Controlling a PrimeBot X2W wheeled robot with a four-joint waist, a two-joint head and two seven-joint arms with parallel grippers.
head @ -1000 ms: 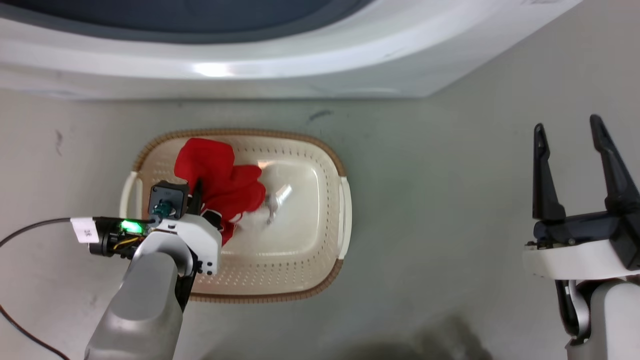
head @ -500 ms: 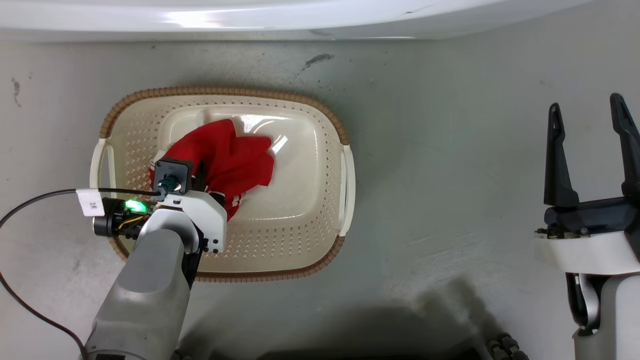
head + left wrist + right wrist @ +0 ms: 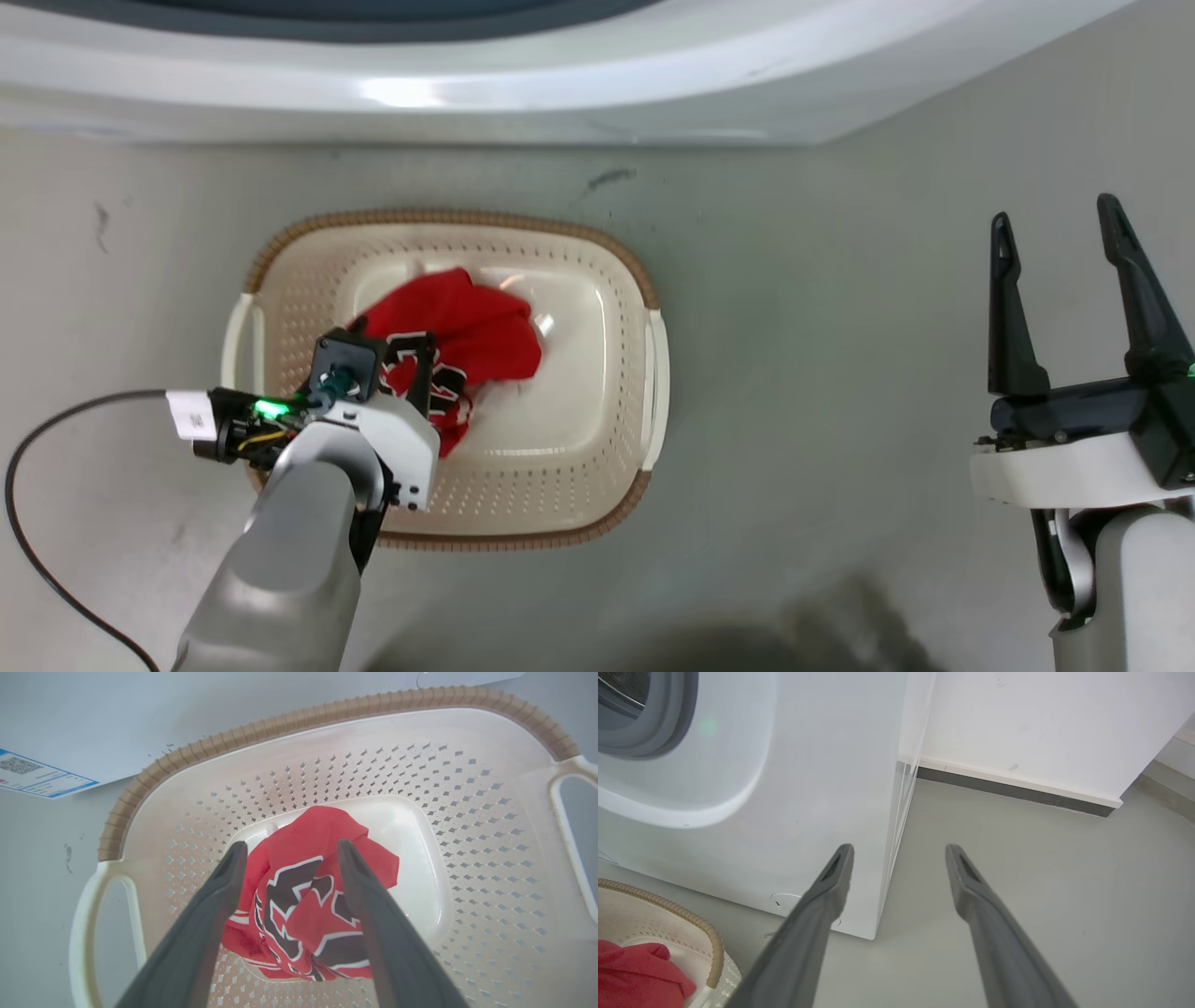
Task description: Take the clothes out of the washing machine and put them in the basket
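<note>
Left end effector (image 3: 290, 843) hangs spread over the clothes (image 3: 303, 905) in the basket (image 3: 327, 714), well inside its rim.

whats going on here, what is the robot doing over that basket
The robot's left tool hangs over the small cream perforated plastic basket, fingers spread open above a crumpled red jersey with black-and-white lettering that lies on the basket's bottom. The right tool is open and empty over the grey floor, beside the big white washing machine.
</note>
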